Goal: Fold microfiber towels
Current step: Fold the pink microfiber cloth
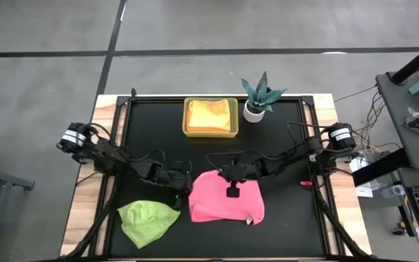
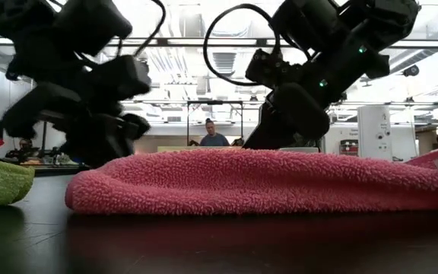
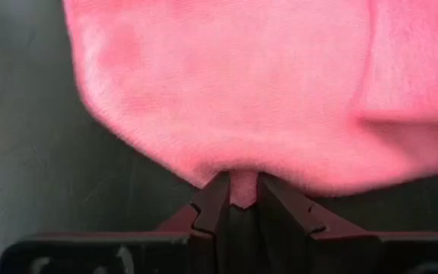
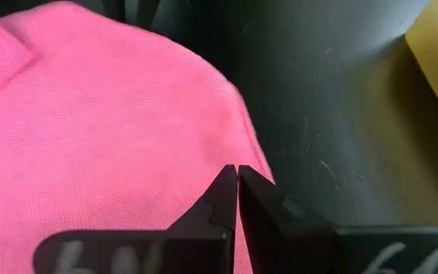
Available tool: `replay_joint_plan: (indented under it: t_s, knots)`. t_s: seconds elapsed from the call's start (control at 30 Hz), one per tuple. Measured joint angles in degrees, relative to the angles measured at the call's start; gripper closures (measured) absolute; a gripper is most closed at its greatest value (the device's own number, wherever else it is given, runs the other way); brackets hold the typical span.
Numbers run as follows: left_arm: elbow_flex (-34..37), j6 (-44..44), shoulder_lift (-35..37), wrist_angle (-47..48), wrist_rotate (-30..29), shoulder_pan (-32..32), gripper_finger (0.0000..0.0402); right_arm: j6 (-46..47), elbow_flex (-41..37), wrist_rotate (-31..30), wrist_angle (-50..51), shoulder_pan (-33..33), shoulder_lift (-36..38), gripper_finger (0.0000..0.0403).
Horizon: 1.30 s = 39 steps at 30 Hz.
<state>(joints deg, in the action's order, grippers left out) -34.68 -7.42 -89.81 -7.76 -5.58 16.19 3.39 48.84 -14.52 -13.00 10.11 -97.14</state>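
Note:
A pink towel (image 1: 228, 204) lies bunched on the black table top near the front edge, and spreads wide in the low view (image 2: 257, 183). My left gripper (image 1: 188, 191) (image 3: 242, 190) is at its left edge, shut on it. My right gripper (image 1: 220, 175) (image 4: 236, 173) is shut, with its tips over the towel's far edge (image 4: 242, 129). A lime green towel (image 1: 148, 220) lies crumpled at the front left. Orange-yellow towels (image 1: 211, 113) sit in a yellow tray (image 1: 188, 131) at the back. My left gripper pinches a small tuck of the pink towel's left edge (image 3: 242, 181) between its two fingertips. It comes slanting down from the table's left. The rest of the towel lies slack on the table. My right gripper: I cannot tell whether its shut tips touch the towel.
A small teal spiky plant in a white pot (image 1: 257, 98) stands right of the tray. Bare black table top (image 1: 158, 131) lies at the back left. People sit in the room beyond the table (image 2: 214, 135).

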Motion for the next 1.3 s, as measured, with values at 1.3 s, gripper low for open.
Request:
replay_joint_plan:
  t_s: [1.3]
  knots:
    - [3.28, -2.79, 3.2, -0.01, -5.59, -0.35, 0.032, -3.39, 1.9, 11.54, -6.98, -1.38, -0.72, 0.0296]
